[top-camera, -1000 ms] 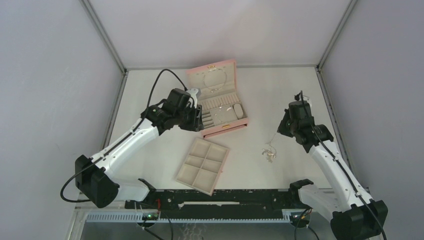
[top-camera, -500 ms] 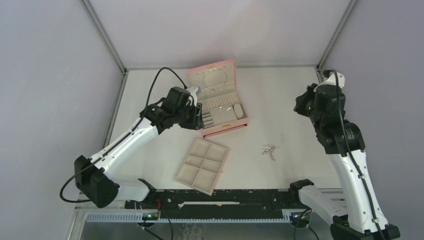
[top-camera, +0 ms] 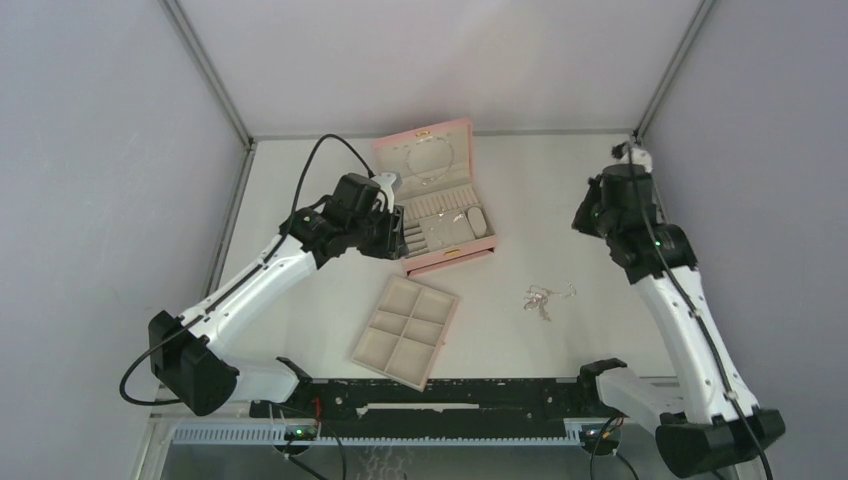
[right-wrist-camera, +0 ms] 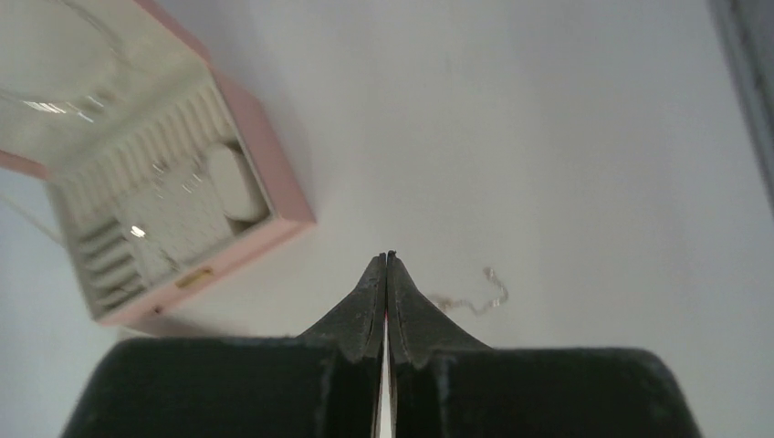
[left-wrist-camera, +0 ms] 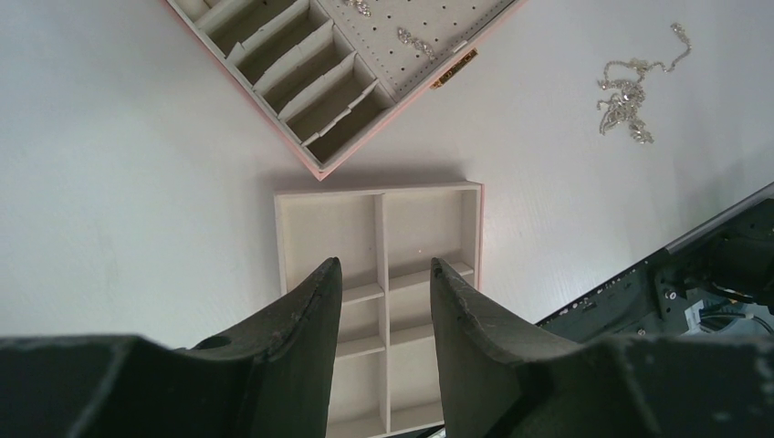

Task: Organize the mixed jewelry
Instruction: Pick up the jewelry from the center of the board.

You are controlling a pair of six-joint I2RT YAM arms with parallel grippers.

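A second ago my right gripper (right-wrist-camera: pixel 387 260) is low beside the mixed jewelry (top-camera: pixel 540 298), with a thin strand of chain running up from the heap to its tips; now the arm stands high and drawn back toward the far right corner. The fingers are pressed together and I see nothing between them. The strand lies back on the table (top-camera: pixel 560 200) with the rest, so I judge that this lift carried nothing off and no piece has been sorted by it.

From my right wrist the tips point down at bare table. One loop of chain (right-wrist-camera: pixel 475 297) lies just beyond them to the right, near but well below, not touching. The heap sits apart from both containers: the pink box (top-camera: pixel 452 254) is off to its left and further back, and the tray (top-camera: pixel 388 322) is to its left and nearer my bases.

My left gripper (left-wrist-camera: pixel 384 266) hangs spread above the tray, holding nothing, with the jewelry well off to its upper right in that view
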